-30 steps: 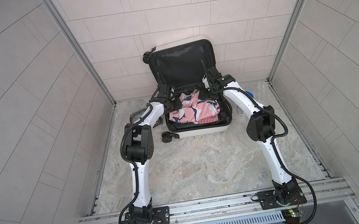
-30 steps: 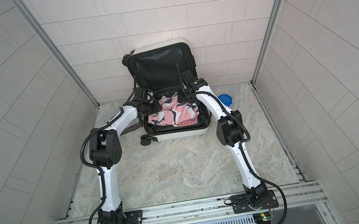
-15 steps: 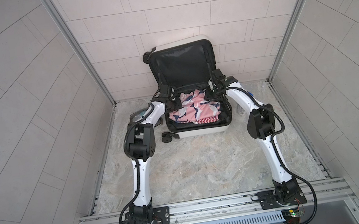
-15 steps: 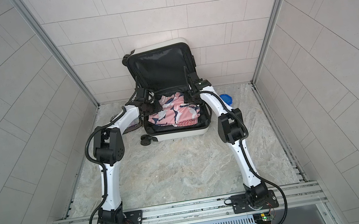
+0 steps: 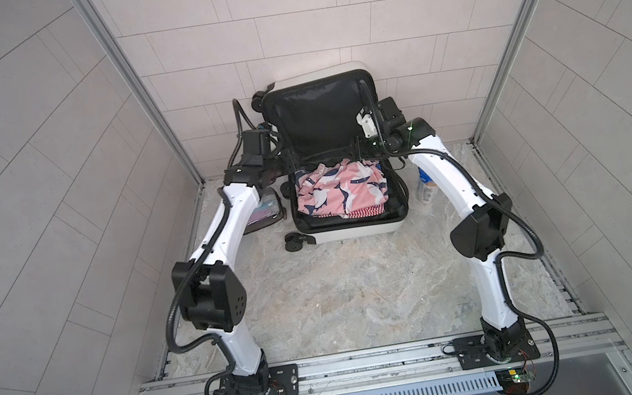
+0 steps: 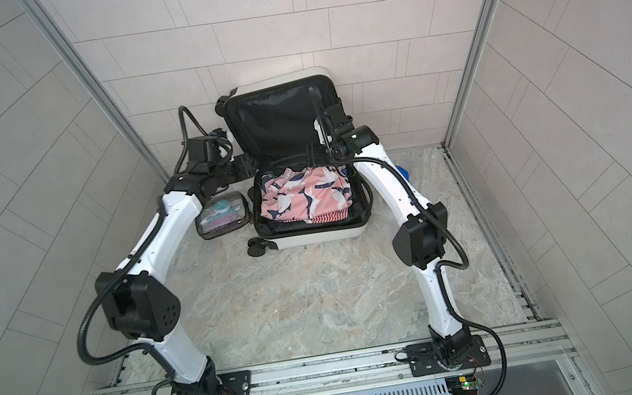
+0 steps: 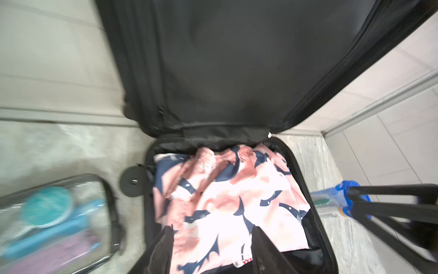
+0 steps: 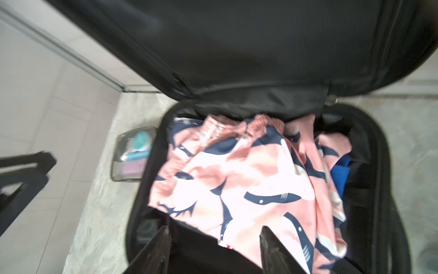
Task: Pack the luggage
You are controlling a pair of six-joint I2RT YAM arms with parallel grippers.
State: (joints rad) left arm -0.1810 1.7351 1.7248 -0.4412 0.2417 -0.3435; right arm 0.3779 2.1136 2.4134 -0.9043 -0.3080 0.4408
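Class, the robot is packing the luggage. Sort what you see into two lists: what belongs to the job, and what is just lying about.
Job: luggage; shark-print garment inside it; left gripper and right gripper, both open over it.

Lying about, beside the luggage: clear pouch; blue-capped bottle. Both are probably still to be packed.

The left arm (image 5: 221,224) and right arm (image 5: 445,176) have glossy white shells, bulky black joint housings (image 5: 479,234), ribbed black cables (image 5: 170,324), screwed black base plates (image 5: 287,379) and dark wedge-shaped fingers (image 7: 163,249), the left elbow cover (image 5: 232,298) dotted with holes.
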